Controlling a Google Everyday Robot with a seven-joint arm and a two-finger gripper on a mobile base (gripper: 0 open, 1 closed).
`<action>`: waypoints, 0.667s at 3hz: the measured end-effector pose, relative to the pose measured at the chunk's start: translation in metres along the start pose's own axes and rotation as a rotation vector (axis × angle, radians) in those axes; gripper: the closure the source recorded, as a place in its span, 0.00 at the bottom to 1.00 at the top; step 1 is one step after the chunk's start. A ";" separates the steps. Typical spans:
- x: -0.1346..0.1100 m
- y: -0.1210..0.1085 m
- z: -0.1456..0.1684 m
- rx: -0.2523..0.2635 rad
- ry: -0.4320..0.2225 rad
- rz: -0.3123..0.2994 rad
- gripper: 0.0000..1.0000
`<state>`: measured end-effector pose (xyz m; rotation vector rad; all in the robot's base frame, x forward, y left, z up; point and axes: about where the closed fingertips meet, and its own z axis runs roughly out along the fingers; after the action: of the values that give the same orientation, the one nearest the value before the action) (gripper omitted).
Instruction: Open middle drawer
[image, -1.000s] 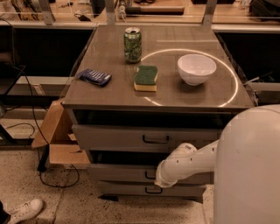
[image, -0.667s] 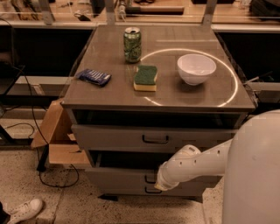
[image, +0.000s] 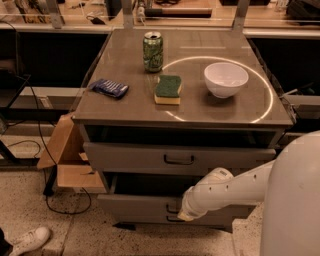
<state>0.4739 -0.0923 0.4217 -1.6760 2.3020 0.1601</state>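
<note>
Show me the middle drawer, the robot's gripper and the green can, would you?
middle drawer (image: 135, 206), camera view, bare grey front left of its handle.
gripper (image: 184, 214), camera view, its front end, at that drawer's handle.
green can (image: 153, 51), camera view, middle of its side.

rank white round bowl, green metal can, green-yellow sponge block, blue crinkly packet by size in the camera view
1. white round bowl
2. green metal can, green-yellow sponge block and blue crinkly packet look alike; no ranking.
The gripper is low, at the pulled-out grey middle drawer front.
</note>
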 end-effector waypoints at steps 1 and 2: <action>-0.001 0.000 -0.002 0.000 0.000 0.000 1.00; 0.004 0.005 -0.006 -0.001 0.000 0.013 1.00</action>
<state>0.4670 -0.0958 0.4259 -1.6613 2.3138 0.1647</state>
